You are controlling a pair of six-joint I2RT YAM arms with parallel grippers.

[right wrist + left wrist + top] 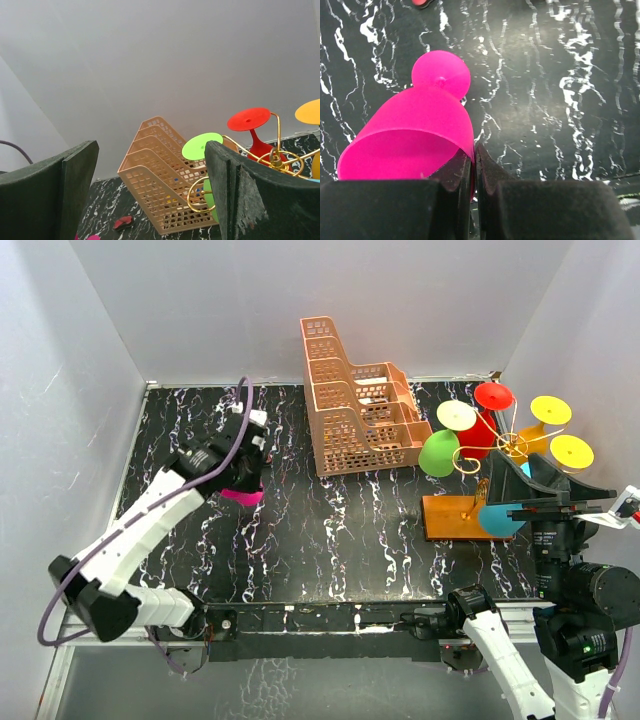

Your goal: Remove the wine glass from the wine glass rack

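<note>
At the near left, the left tool (474,150) is pinched tight on the rim of the pink wine glass (415,130). One finger is inside the bowl and the other outside, the two almost meeting through the thin wall. The glass lies tipped, its mouth toward the wrist camera and its round foot pointing away, over the black white-veined desk (330,540); whether it touches the desk cannot be told. In the overhead view the left tool (245,480) and the pink wine glass (243,497) are on the left half of the desk, well apart from the rack.

At the near right, the right tool (527,485) stands with its jaws spread wide and nothing between them. It hovers just beside the wine glass rack (450,517), over the right end of the rack's orange-brown base board. A blue glass (498,521) shows just below it.

Farther back, a green glass (438,453), a red glass (484,425) and yellow glasses (550,410) hang from the rack's gold wire hooks.

Left of these, toward the back wall, stands a peach lattice basket (355,405)
</note>
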